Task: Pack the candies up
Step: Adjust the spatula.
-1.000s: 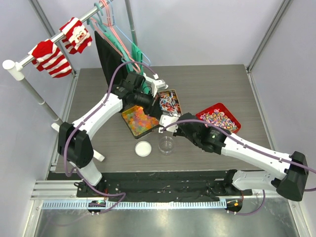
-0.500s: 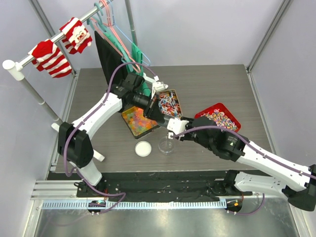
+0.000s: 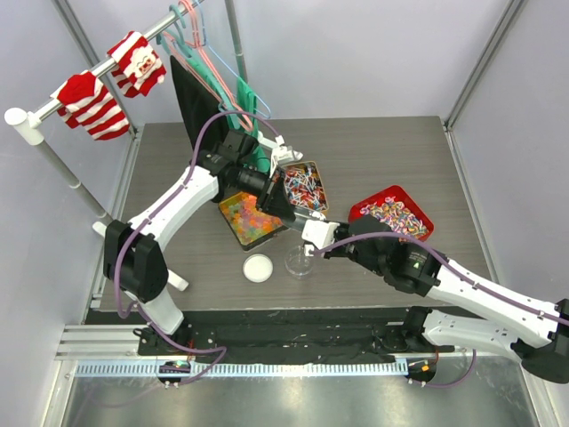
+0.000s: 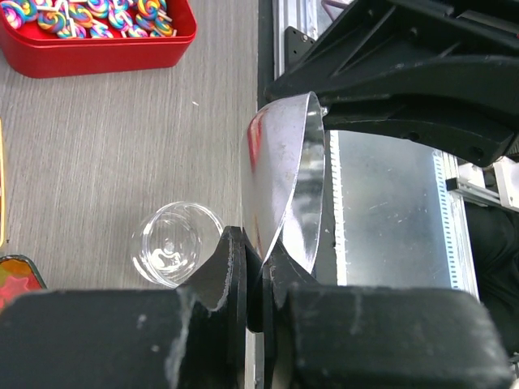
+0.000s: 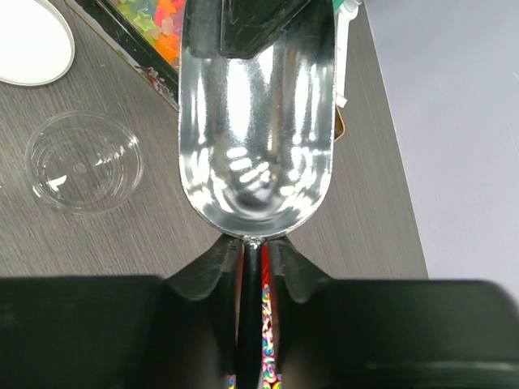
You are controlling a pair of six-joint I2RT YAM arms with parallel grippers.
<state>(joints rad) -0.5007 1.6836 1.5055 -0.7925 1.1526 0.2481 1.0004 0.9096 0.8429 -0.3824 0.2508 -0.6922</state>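
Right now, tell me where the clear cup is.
In the top view, the clear cup stands at the centre-front of the table, just right of the white disc.

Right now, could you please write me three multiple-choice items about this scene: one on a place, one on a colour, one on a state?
1. Where does the clear cup stand? A) on a shelf B) on the table, beside the white lid C) in a drawer
2. What colour is the tray holding the swirl candies? A) red B) blue C) white
3. What is in the metal scoop? A) gummies B) water C) nothing
Key: 1 B, it stands on the tabletop next to the lid; 2 A, its wall is red; 3 C, its bowl shines bare in the left pincer.
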